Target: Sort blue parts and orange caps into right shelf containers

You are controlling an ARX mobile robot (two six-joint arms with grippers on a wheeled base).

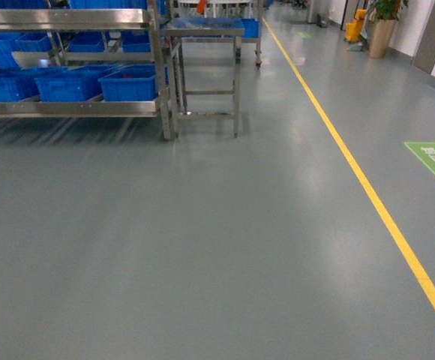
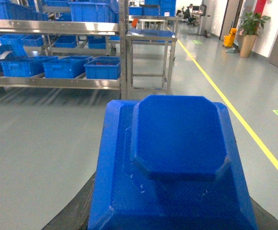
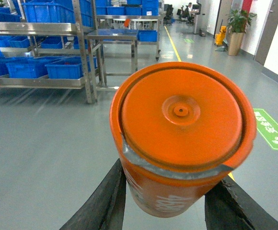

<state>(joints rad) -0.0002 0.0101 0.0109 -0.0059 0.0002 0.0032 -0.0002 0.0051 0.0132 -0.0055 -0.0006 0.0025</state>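
robot parked on open grey floor [image 1: 202, 247], shelf [image 1: 67, 109] still well ahead on the left, arms out of the head view. left tool [image 2: 170, 211] is clamped on a blue part [image 2: 177, 158], a stepped blocky plastic piece with an octagonal raised top; only dark finger edges show at the bottom corners. right tool [image 3: 165, 206] is clamped on an orange cap [image 3: 179, 134], round, lid-like face with a small centre boss, black fingers [image 3: 105, 201] pressing its sides left and right. both pieces look rigid, light, hard plastic, likely 3d-printed on the blue one going by the fine surface lines; not fragile. the cap wall is smooth and curved so it could twist or slip between flat pads; a grip low on the sides across the full width, as held now, seems right. the blue part has flat sloped flanks, easier to hold square. blue crates [image 1: 131, 82] sit in a row on the lower shelf rails, open tops up, next to a small steel surface [image 1: 202, 30]. neither piece dropped off yet; a drive closer to the shelf seems needed before any reach.
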